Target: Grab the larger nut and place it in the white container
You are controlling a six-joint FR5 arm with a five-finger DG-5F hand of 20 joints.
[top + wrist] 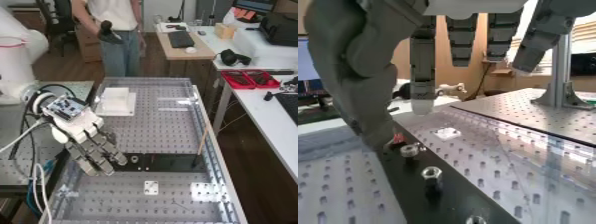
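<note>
In the high view the hand (85, 142) hangs over the left end of the black bar (169, 162), its fingers open and pointing down and to the right. The bearing (134, 159) stands just beyond the fingertips. Behind the bar, near the bench's far end, is the white container (116, 101). In the wrist view the hand (422, 65) has long straight fingers above the bar and a thumb reaching down close to the bearing (409, 150). The larger nut (432, 173) stands upright next to it, untouched, and the smaller nut (475, 220) is partly cut off.
A thin wooden stick (201, 142) leans at the bar's right end. On the perforated bench lies a small white square plate (151, 188). A person stands behind the bench, and red trays (249, 80) sit on the side table.
</note>
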